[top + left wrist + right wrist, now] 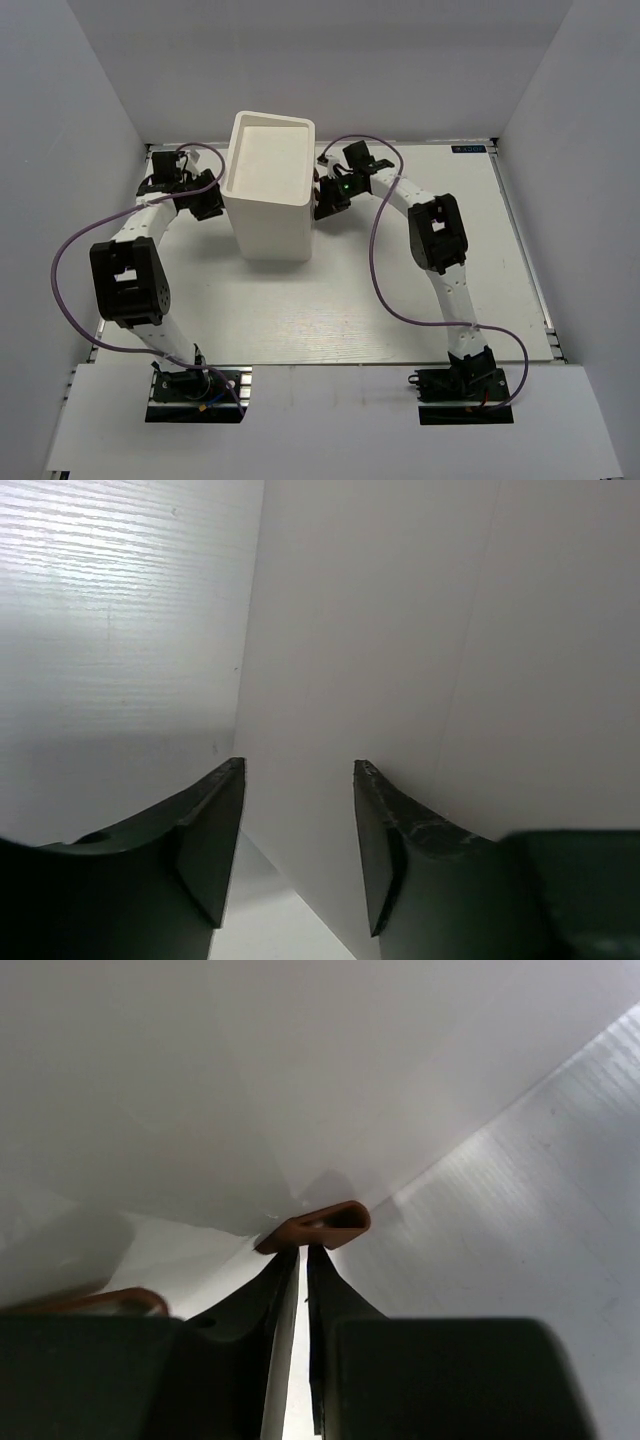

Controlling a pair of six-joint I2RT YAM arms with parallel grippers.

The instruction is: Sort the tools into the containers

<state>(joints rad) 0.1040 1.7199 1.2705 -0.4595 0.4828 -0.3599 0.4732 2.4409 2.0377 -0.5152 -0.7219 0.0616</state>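
seen from above, the cabinet (270,190) shows only its top and one plain wall; its other sides are hidden. the left fingers (205,198) and right fingers (326,196), close against the cabinet's left and right walls, are too small and dark there to read. in the right wrist view a blurred brown loop (318,1225) sits at the tips of the right fingers; what it is, and whether they pinch it, cannot be told. a second brown curve (110,1302) is half hidden behind a finger.
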